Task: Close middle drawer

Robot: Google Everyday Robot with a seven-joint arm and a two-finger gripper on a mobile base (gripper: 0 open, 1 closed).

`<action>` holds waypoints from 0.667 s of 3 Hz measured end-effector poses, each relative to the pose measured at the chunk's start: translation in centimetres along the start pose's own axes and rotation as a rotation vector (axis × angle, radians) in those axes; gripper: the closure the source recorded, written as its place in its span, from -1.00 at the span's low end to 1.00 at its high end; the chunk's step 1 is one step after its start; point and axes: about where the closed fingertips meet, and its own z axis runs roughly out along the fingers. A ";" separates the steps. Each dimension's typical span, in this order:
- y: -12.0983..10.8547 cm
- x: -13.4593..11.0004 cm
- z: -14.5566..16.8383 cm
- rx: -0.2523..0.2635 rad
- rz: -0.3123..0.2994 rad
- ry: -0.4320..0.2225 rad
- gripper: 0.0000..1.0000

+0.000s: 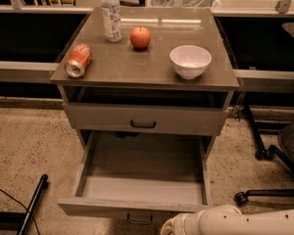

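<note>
The middle drawer [137, 180] is pulled far out of the grey cabinet, and its plain grey inside is empty. Its low front [103, 210] faces me at the bottom, with a small dark bail handle [139, 220] at its centre. My white arm [245, 222] comes in from the bottom right. My gripper [169, 227] is at the arm's end, at the bottom edge just right of the handle and close to the drawer front.
Above the open drawer is another grey drawer front [144, 119] with a dark handle. On the cabinet top [137, 65] are a red can [78, 60] on its side, a water bottle [111, 14], a red apple [140, 37] and a white bowl [190, 60]. A chair base [269, 170] stands at right and a black bar [33, 204] at left.
</note>
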 end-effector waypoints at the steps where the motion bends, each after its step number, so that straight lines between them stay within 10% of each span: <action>1: 0.0 0.0 0.0 0.000 0.000 0.000 -0.77; 2: 0.0 0.0 0.0 0.000 0.000 0.000 -1.00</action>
